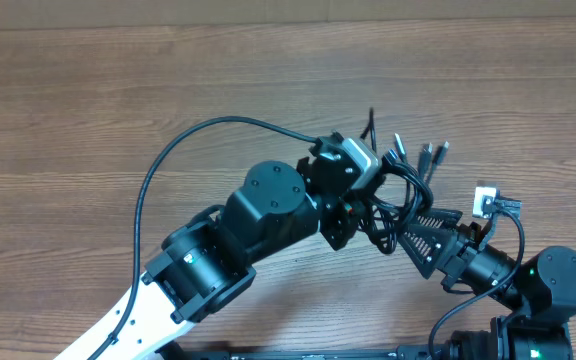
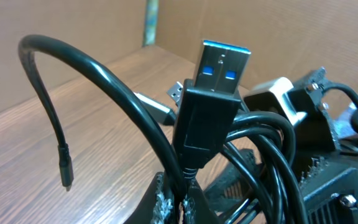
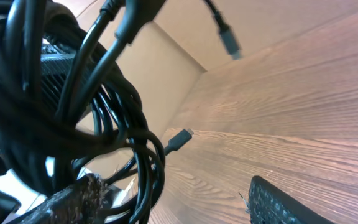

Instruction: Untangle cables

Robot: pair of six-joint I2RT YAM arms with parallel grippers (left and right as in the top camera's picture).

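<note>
We saw the left gripper (image 2: pixel 178 204) pinching the black cables (image 1: pixel 400 192) just under a blue plug (image 2: pixel 219 62), while the right gripper (image 1: pixel 408 232) sat wide open beside the same knot, bunched between both arms over the wooden table (image 1: pixel 88 90).

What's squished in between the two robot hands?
A tangled bunch of black cables fills the gap between the left gripper and the right gripper; the overhead view shows it.
</note>
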